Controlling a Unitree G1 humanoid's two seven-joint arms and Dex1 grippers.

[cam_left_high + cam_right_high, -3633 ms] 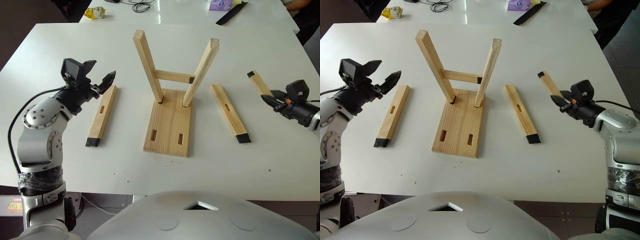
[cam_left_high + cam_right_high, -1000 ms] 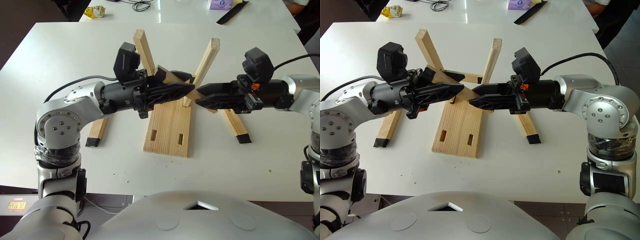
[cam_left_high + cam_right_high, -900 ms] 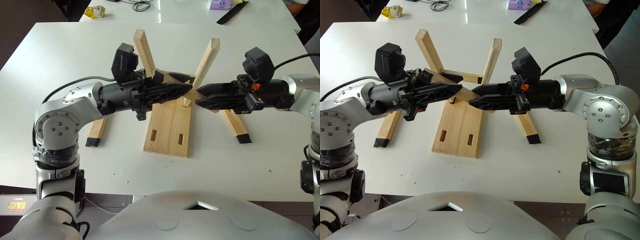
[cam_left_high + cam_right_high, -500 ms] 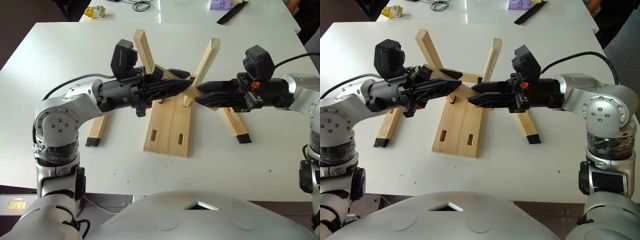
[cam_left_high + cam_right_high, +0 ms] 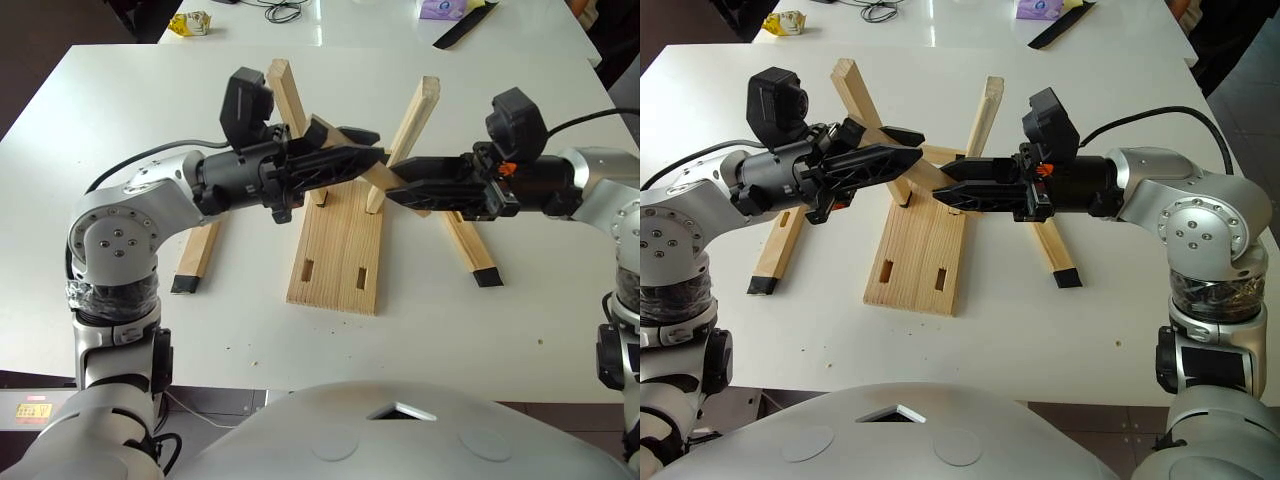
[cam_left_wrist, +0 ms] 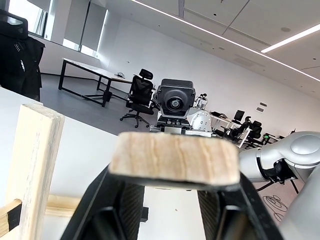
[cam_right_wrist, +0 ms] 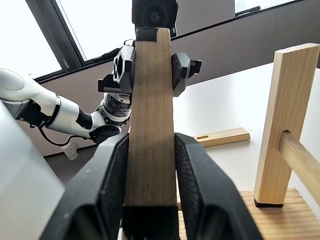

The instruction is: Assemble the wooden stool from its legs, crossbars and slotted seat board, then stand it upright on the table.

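Left tool (image 5: 377, 146) and right tool (image 5: 394, 182) each clamp an end of one pale, square-cut crossbar (image 7: 149, 100). It is held slanted above the slotted seat board (image 5: 335, 250), near the standing legs (image 5: 290, 110). The board lies on a white table (image 5: 120, 110), between a spare leg (image 5: 198, 250) and a second spare leg (image 5: 466, 245).

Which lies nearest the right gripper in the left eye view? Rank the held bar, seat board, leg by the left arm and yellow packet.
1. held bar, clamped in its jaws, centre.
2. seat board, just below, mid-table.
3. loose leg, flat on the robot's left.
4. yellow packet, far back left.
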